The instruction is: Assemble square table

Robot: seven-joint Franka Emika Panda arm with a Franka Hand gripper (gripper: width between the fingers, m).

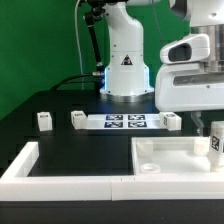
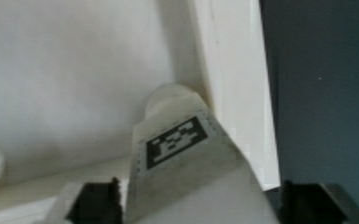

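1 tagged leg point(image 2: 179, 145) is shown standing against the raised rim of the square panel point(image 1: 165, 155) on the counter point(image 1: 70, 140), straddled by the partly spread claw point(image 2: 197, 200), whose hold on it cannot be confirmed.

We see a black table point(image 1: 60, 145) carrying everything. A row crosses the middle of the frame. It starts with a short white block leg point(image 1: 43, 121) toward the exterior view's left. A second leg point(image 1: 77, 119) sits just beside the marker board point(image 1: 125, 122), and a third leg point(image 1: 172, 122) sits at the board's other end. Behind the board, at upper centre, stands the robot base point(image 1: 125, 78). The white L-shaped border wall point(image 1: 70, 183) runs along the lower edge and up the lower left. The white square panel point(image 1: 170, 160) lies at lower right, close to that wall.
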